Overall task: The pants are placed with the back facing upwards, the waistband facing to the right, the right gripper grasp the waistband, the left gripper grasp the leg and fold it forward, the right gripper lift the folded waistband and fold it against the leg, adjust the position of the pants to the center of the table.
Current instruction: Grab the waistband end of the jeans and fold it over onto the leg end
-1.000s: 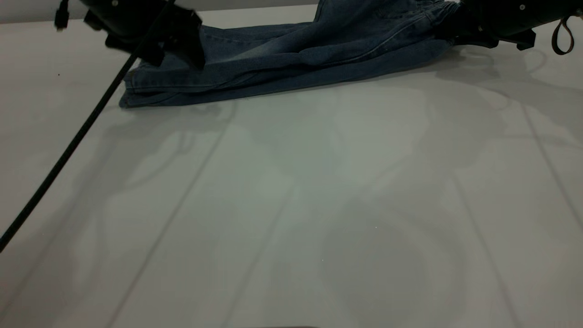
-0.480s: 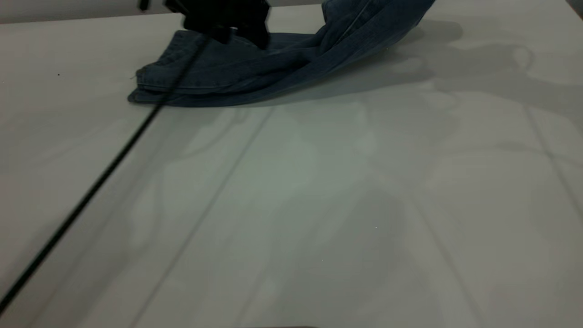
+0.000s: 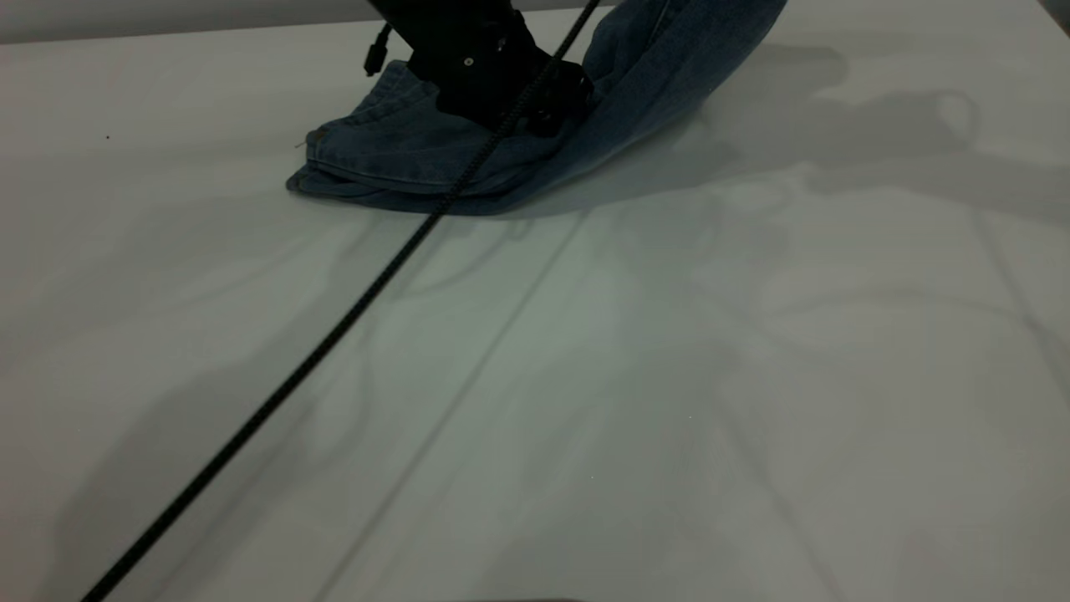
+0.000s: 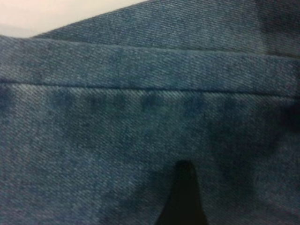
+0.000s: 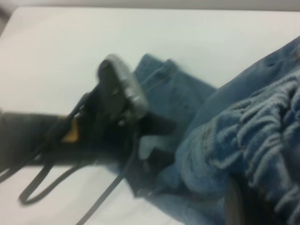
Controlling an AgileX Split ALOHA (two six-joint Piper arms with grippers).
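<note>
The blue denim pants [image 3: 401,155] lie at the far middle of the table, leg hems [image 3: 334,167] stacked toward the left. Their right part [image 3: 694,50] rises steeply out of the top of the exterior view. My left gripper [image 3: 539,113] rests down on the folded legs; the left wrist view is filled with denim [image 4: 140,117]. My right gripper [image 5: 253,201] is outside the exterior view and is shut on the gathered elastic waistband [image 5: 262,122], held up in the air. The right wrist view looks down on the left gripper [image 5: 140,145] on the legs.
A black cable [image 3: 334,326] runs from the left arm diagonally across the white table [image 3: 710,376] to the near left corner. The table's far edge [image 3: 167,29] lies just behind the pants.
The right gripper lifted the waistband off the table, out of the exterior view. The left gripper travelled right along the legs, and the hem end slid to the right.
</note>
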